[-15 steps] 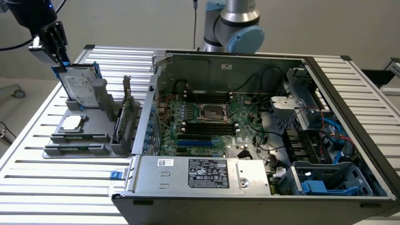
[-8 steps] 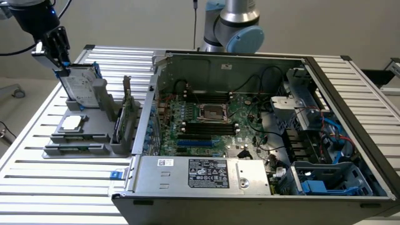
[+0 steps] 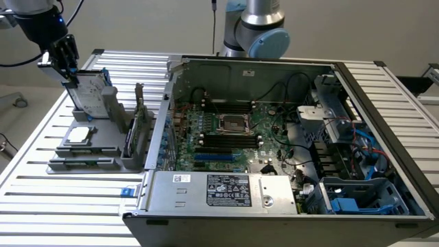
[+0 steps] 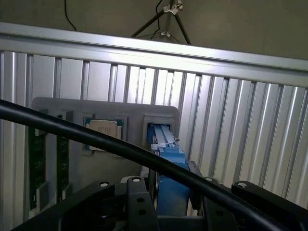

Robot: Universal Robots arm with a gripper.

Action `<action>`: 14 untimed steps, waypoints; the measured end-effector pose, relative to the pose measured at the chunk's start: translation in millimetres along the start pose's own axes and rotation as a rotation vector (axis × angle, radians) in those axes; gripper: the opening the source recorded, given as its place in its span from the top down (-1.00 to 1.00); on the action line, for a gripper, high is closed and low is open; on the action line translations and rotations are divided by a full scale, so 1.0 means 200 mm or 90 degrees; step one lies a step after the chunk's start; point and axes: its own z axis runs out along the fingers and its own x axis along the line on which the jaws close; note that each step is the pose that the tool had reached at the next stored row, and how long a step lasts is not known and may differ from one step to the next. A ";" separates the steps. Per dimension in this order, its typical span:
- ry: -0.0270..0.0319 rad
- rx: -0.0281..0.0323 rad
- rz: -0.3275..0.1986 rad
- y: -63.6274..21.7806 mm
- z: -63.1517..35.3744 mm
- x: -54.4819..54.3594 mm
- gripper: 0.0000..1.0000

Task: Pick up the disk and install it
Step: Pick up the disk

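Hovering the gripper (image 3: 69,69) over the disk (image 3: 90,95), jaws spread wide either side of its top edge, I see it standing upright in the grey holder (image 3: 69,152). I'd centre its blue frame between the jaws and squeeze squarely, so it lifts out straight.

Robot arm at a parts holder: the fingers (image 3: 67,55) stand apart on either side of the top edge of the disk (image 3: 90,95), which stands upright in a slot at the back of the holder (image 3: 103,154) on the counter (image 3: 61,206). Below the fingers, toward the holder's front, a chip (image 3: 78,135) lies flat. Memory sticks (image 3: 82,163) sit in the front slots, and a card (image 3: 141,123) stands on edge along the side. Well apart from the fingers, to the exterior view's right, a computer case (image 3: 240,67) lies on the counter with its inside facing up and a drive cage (image 3: 363,198) in its near corner.
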 end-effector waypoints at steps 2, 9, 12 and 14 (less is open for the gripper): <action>0.0001 -0.0002 0.001 0.000 0.003 0.00 0.15; 0.0001 0.0000 0.005 0.001 0.027 0.00 0.15; 0.0002 -0.0002 0.006 0.001 0.028 0.00 0.15; 0.0001 0.0000 0.007 0.001 0.030 0.00 0.15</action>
